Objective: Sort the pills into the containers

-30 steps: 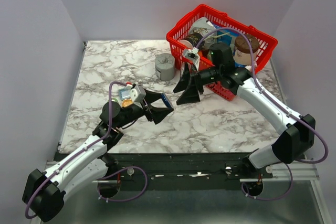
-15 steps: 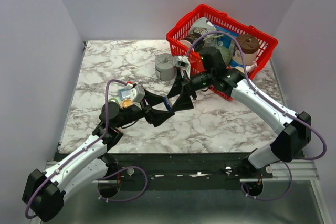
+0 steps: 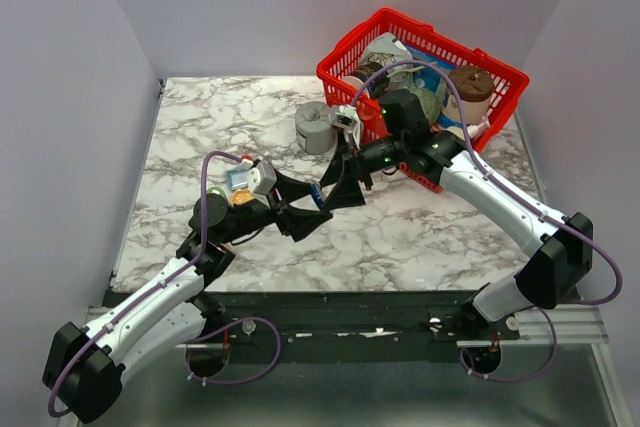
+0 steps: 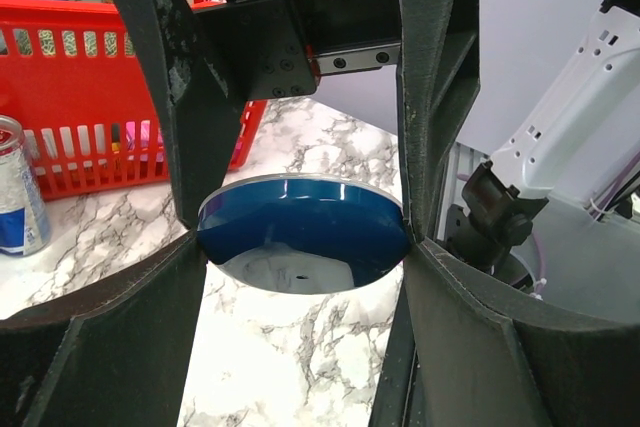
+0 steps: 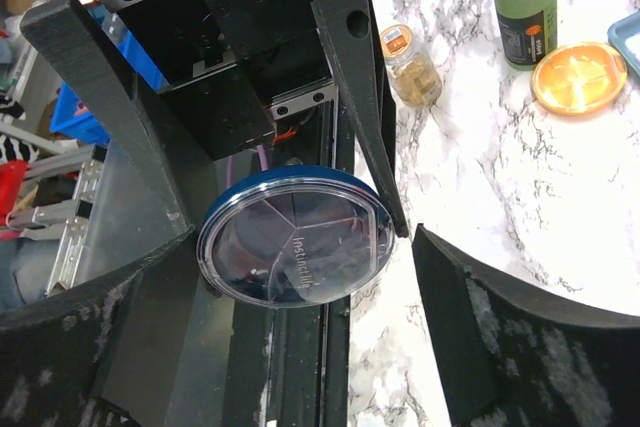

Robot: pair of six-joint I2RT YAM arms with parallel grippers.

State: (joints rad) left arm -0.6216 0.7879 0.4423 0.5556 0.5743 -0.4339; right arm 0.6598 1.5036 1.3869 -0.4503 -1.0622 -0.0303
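The dark blue dish (image 4: 300, 232) with a clear lid (image 5: 295, 237) hangs above the marble table (image 3: 430, 237), and my left gripper (image 3: 316, 211) is shut on its rim. My right gripper (image 3: 338, 190) faces it from the far side. Its fingers stand either side of the same dish, open, with a small gap at one finger (image 5: 440, 267). The orange dish (image 5: 578, 77) lies on the table beside my left arm and also shows in the top view (image 3: 243, 198). A small jar with tan contents (image 5: 408, 65) and a green bottle (image 5: 528, 9) stand near it.
The red plastic basket (image 3: 345, 75), full of tins and boxes, stands at the back right behind my right arm. A grey notched round block (image 3: 314, 127) stands left of it. A drinks can (image 4: 15, 192) stands in front of the basket.
My right gripper has moved left and toward my left gripper, and its open fingers have come round the blue dish. My left gripper has held still with the dish.
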